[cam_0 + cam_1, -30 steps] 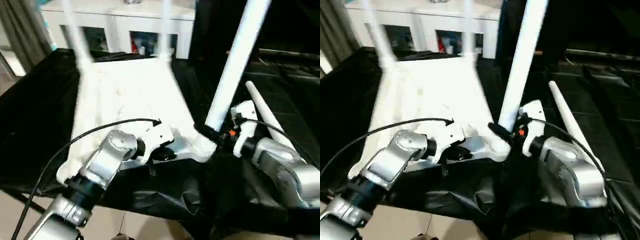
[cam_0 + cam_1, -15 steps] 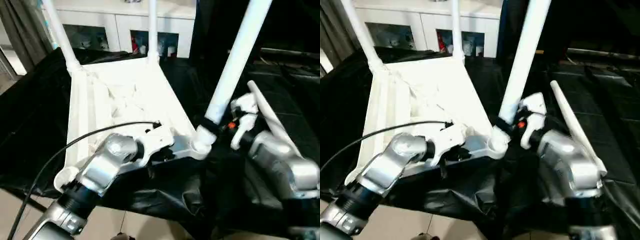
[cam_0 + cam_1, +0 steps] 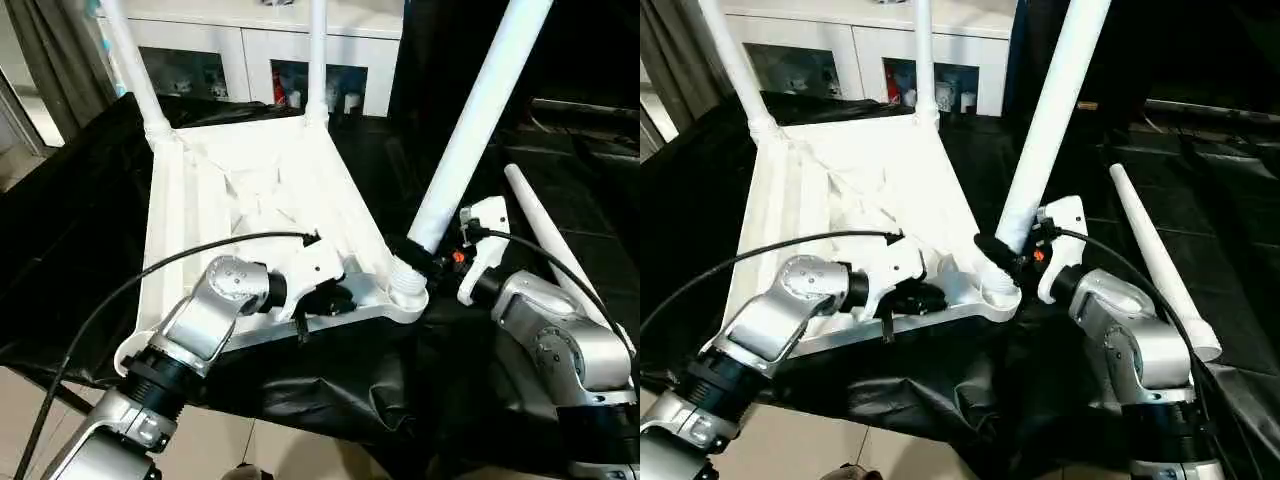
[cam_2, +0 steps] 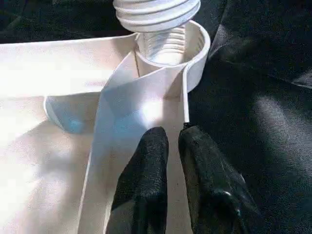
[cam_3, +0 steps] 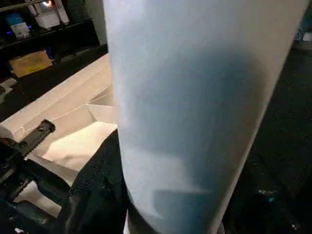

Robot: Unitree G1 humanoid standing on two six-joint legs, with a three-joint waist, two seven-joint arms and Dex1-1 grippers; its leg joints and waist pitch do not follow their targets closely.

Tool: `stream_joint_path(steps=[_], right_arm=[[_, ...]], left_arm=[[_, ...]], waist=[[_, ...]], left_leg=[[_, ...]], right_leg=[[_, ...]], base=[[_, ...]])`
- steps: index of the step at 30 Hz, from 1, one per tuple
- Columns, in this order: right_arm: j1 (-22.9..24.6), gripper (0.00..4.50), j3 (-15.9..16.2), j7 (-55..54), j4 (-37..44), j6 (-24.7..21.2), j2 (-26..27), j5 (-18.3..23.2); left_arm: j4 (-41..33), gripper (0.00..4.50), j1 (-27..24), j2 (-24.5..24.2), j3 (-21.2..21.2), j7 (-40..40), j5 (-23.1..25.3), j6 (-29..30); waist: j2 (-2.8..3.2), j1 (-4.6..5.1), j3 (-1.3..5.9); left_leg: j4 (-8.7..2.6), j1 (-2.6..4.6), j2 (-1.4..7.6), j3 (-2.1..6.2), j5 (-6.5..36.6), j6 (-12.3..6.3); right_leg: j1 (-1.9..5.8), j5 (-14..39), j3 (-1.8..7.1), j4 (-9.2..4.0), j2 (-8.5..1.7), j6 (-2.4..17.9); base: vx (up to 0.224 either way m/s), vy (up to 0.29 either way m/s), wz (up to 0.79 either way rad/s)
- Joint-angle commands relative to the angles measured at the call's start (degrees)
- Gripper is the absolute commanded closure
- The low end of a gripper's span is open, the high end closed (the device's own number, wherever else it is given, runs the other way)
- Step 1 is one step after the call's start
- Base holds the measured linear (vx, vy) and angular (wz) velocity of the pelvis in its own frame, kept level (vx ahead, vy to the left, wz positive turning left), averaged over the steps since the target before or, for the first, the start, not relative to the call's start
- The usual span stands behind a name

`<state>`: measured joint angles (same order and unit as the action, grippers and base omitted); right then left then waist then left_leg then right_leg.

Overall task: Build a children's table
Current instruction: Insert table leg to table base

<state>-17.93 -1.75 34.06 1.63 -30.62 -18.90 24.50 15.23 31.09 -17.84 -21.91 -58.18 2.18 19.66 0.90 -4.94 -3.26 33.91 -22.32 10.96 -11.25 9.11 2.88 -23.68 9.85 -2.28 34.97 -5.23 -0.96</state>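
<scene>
Tabletop: white plastic rectangular tabletop (image 3: 260, 210) with raised rim and ribbed underside, lying upside down on the black-draped desk (image 3: 70, 240), its near short edge at the desk's front edge.
Fitted legs: two long tapered white tube legs (image 3: 135, 70) (image 3: 317, 60) stand upright in the far corner sockets.
Third leg: a long tapered white tube leg (image 3: 470, 130) leans over the near right round corner socket (image 4: 170, 46). In the left wrist view its threaded end sits just above the socket's threaded bore, not seated.
Loose leg: a fourth white tube leg (image 3: 1155, 260) lies flat on the desk to the right of the tabletop, beside the right forearm.
Right end effector (image 3: 412, 252): black fingers clamped around the lower part of the third leg, just above the corner socket; in the right wrist view the leg stands directly between its fingers.
Left end effector (image 4: 173, 139): at the near rim of the tabletop, just beside the near right socket. Its two black fingers (image 4: 146, 165) stand nearly together with a narrow gap between the tips, resting over the white rim wall; no firm grip on the rim is evident.
Near left socket (image 3: 130, 352): unfilled, partly hidden behind the left forearm.
</scene>
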Motion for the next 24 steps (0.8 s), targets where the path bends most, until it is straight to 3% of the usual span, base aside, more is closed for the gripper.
stream_joint_path(steps=[1, 4, 6, 15, 23, 24], right_arm=[[-0.21, 2.57, -0.51, 0.02, 1.30, 0.27, -0.39, 0.37], [-0.15, 2.57, -0.54, 0.04, 1.45, 0.22, -0.42, 0.23], [-0.19, 2.57, -0.60, 0.05, 1.47, 0.17, -0.51, 0.20], [-0.65, 2.57, -0.23, 0.43, 0.97, 0.25, -0.90, -0.25], [-1.63, 2.57, 0.15, 0.59, 0.03, 0.33, -0.68, -0.39], [-1.74, 2.57, 0.24, 0.60, -0.12, 0.38, -0.62, -0.45]], left_arm=[[1.16, 3.71, 0.91, -0.34, -0.21, -1.26, -0.40, -0.56], [1.88, 3.71, 1.10, 0.05, -0.17, -1.96, -1.35, -0.54], [2.03, 3.36, 1.14, 0.28, -0.19, -1.98, -1.58, -0.18], [3.72, 2.92, 1.28, 0.90, -0.75, -0.40, -0.32, -1.31], [4.75, 2.92, 1.37, 0.73, -0.87, -0.62, -0.39, -0.56], [4.85, 3.09, 1.39, 0.73, -0.88, -0.72, -0.51, -0.46]], waist=[[-0.28, -0.06, 4.18], [-0.16, -0.06, 4.16], [-0.19, -0.06, 4.21], [-0.52, -0.06, 4.15], [-0.65, -0.13, 4.21], [-0.61, -0.13, 4.19]], left_leg=[[-4.05, 1.26, 1.55, 0.90, 14.77, 0.34], [-4.06, 1.26, 1.53, 0.92, 15.15, 0.53], [-4.06, 1.24, 1.59, 0.95, 14.89, 0.54], [-4.02, 1.24, 1.59, 0.89, 14.74, 0.21], [-3.91, 1.20, 1.59, 0.84, 13.53, -0.25], [-3.93, 1.18, 1.60, 0.85, 13.60, -0.25]], right_leg=[[2.49, 12.98, 1.69, -4.29, -2.28, 10.87], [2.51, 13.23, 1.70, -4.34, -2.30, 10.84], [2.57, 12.58, 1.68, -4.22, -2.30, 11.07], [2.56, 13.64, 1.69, -4.36, -2.34, 10.74], [2.55, 12.95, 1.72, -4.24, -2.35, 10.85], [2.56, 13.03, 1.71, -4.25, -2.38, 10.91]], base=[[0.000, 0.000, 0.00], [0.000, 0.000, 0.00], [0.000, 0.000, 0.00], [0.000, 0.000, 0.00], [0.000, 0.000, 0.00], [0.000, 0.000, 0.00]])
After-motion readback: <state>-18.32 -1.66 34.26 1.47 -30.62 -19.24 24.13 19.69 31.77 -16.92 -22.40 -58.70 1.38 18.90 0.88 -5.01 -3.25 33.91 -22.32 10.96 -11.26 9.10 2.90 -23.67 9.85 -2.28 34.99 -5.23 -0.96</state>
